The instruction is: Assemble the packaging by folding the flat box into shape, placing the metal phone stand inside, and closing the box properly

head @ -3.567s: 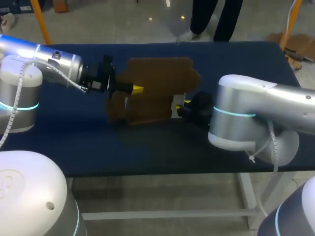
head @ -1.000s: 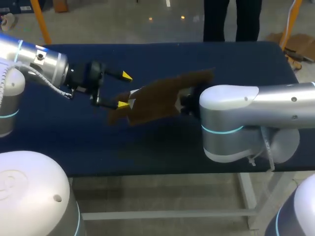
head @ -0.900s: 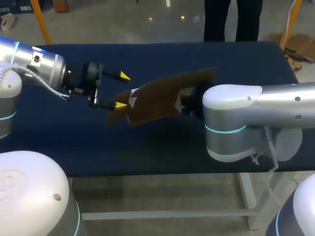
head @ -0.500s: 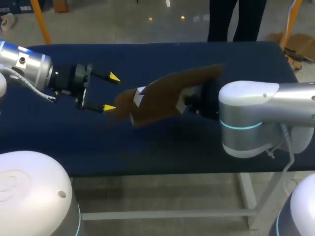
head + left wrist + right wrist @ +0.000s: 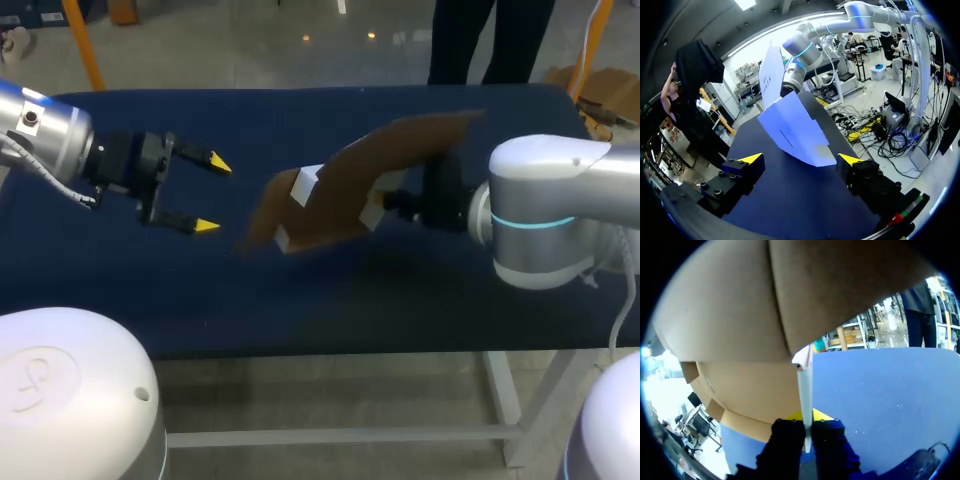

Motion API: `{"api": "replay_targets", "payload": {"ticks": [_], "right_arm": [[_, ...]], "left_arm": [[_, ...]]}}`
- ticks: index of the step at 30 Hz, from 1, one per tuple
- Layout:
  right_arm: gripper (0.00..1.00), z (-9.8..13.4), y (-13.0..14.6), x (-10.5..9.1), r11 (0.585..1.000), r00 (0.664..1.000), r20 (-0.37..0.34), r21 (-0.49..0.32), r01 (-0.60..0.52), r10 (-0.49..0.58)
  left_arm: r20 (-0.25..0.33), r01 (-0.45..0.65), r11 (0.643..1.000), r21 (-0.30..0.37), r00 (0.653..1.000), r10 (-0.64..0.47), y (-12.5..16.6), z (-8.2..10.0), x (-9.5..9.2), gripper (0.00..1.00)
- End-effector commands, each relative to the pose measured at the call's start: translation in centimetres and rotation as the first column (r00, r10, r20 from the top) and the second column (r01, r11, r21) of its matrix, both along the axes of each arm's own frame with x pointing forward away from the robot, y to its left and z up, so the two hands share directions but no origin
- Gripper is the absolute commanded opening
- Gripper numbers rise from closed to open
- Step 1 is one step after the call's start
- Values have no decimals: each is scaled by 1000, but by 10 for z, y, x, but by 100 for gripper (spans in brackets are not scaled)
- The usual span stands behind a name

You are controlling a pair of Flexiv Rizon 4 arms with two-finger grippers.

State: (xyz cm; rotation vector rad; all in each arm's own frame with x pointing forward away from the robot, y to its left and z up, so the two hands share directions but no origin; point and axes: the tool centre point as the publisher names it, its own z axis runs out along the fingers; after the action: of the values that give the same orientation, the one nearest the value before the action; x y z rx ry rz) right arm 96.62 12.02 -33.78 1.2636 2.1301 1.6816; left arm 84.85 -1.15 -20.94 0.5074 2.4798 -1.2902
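- The box is seen as a bent brown cardboard sheet, not yet folded into shape, with creased panels and flaps. Some white is shown at its 9 o'clock end.
- It is held up off the table near the middle. It is tilted, with the 1 o'clock corner highest and the 8 o'clock flap lowest.
- The right gripper is clamped on the box at its 3 o'clock edge. In the right wrist view a thin cardboard edge is pinched between the jaws, and broad brown panels are spread out ahead.
- The left gripper is found at 9 o'clock of the box, well apart from it. Its jaws are spread wide with nothing between them.
- In the left wrist view the box is seen ahead, untouched.
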Motion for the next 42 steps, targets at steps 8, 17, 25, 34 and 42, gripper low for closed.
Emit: {"api": "replay_targets", "payload": {"ticks": [8,17,25,34,42], "right_arm": [[0,3,-4,1,968,991,-124,-237,-86,57],[0,3,-4,1,968,991,-124,-237,-86,57],[0,1,-9,4,969,977,-176,-191,-156,123],[0,-5,-20,10,947,904,-373,-151,-282,210],[0,-1,-17,4,927,837,-515,-190,-323,186]], "left_arm": [[-39,16,998,53,999,-14,12,3,0,100],[-39,16,998,53,999,-14,12,3,0,100],[-57,25,995,99,998,-19,13,2,5,100],[-93,-31,984,176,995,48,26,-2,9,100],[-114,-33,979,203,992,57,28,-8,12,100]]}}
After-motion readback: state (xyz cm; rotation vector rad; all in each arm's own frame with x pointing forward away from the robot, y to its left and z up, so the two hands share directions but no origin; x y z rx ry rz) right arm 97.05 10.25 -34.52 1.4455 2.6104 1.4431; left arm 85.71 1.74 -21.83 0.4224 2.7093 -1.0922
